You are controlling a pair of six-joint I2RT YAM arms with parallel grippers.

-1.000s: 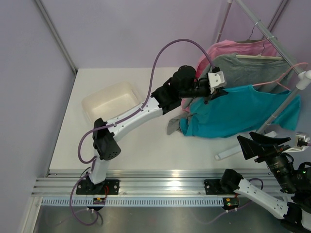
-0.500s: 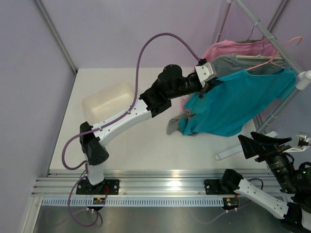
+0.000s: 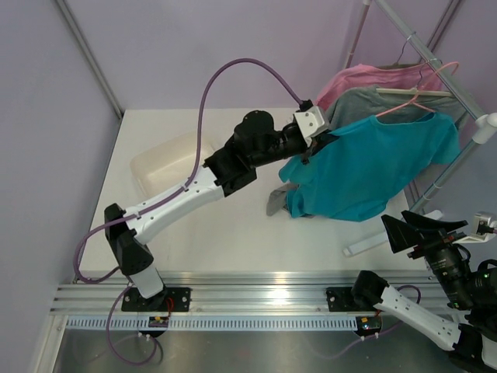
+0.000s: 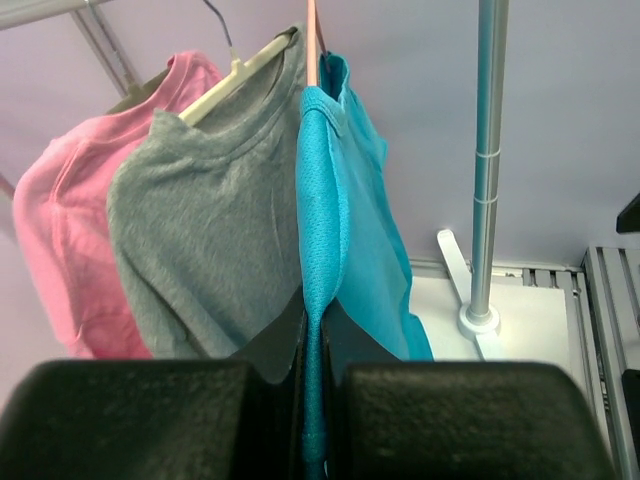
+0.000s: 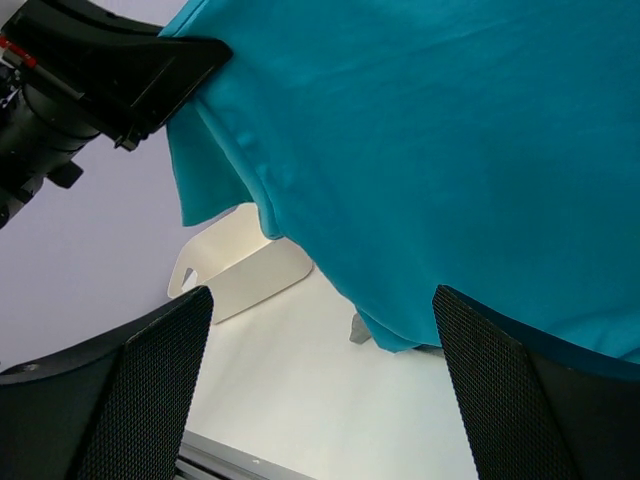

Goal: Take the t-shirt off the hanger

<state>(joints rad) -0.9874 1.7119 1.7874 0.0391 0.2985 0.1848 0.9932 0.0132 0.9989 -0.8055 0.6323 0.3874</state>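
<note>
Over the bench [image 3: 225,233], the teal t-shirt [image 3: 373,167] hangs on its pink wire hanger [image 4: 312,30] beside the rack rail [image 3: 423,48]. Its shoulder line runs from the rail toward the left end effector [image 4: 312,335], the nearer one, clamped tight on the sleeve edge. The right end effector [image 5: 320,300] gapes wide and empty beneath the hem. The left wrist view shows that pinch; the top view shows the whole span.

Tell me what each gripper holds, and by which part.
The left gripper is shut on the teal t-shirt, pinching a fold of its sleeve. The right gripper is open and holds nothing.
</note>
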